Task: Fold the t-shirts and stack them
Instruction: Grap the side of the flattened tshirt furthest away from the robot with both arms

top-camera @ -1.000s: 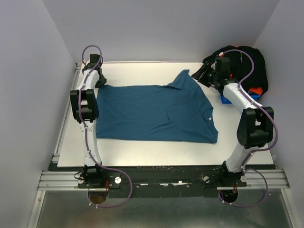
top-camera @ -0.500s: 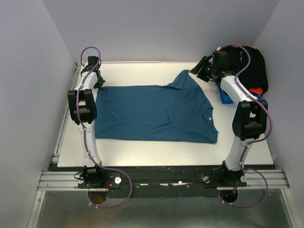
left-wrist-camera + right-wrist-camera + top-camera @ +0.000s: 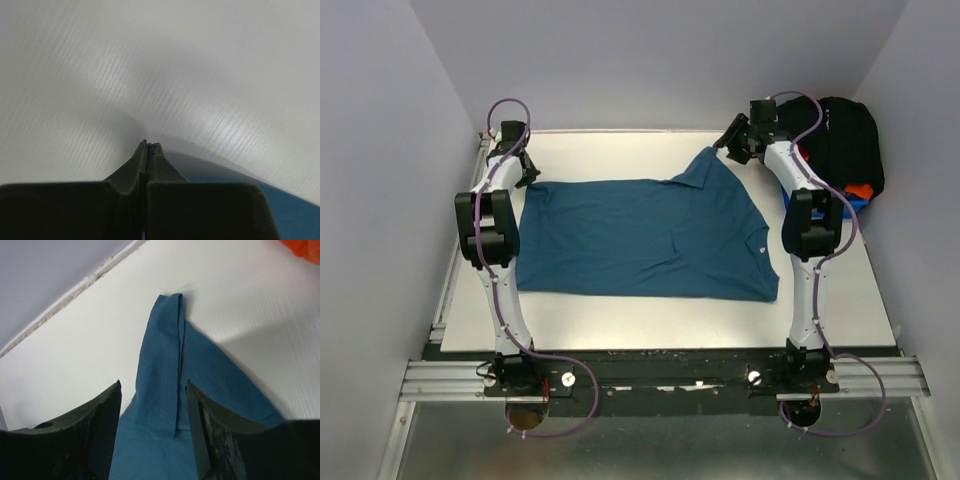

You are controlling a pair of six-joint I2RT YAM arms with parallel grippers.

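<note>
The teal-blue t-shirt [image 3: 650, 235] lies spread flat across the white table, collar to the right. One sleeve points to the far edge [image 3: 705, 160]. My left gripper [image 3: 525, 170] is at the shirt's far left corner. In the left wrist view it [image 3: 148, 145] is shut, with a sliver of teal cloth between the tips. My right gripper [image 3: 732, 140] is open just above the sleeve tip. In the right wrist view the sleeve [image 3: 167, 370] lies between and below the open jaws [image 3: 153, 385]. Black t-shirts [image 3: 845, 140] are piled at the far right with an orange one [image 3: 860, 190].
A small blue bin [image 3: 855, 204] sits under the black pile at the right edge. White walls close in the table at the back and sides. An orange scrap of cloth [image 3: 305, 247] shows at the top right of the right wrist view.
My right gripper has swung left from the black pile to the teal sleeve tip. My left gripper has shifted slightly to the left at the shirt's corner.
</note>
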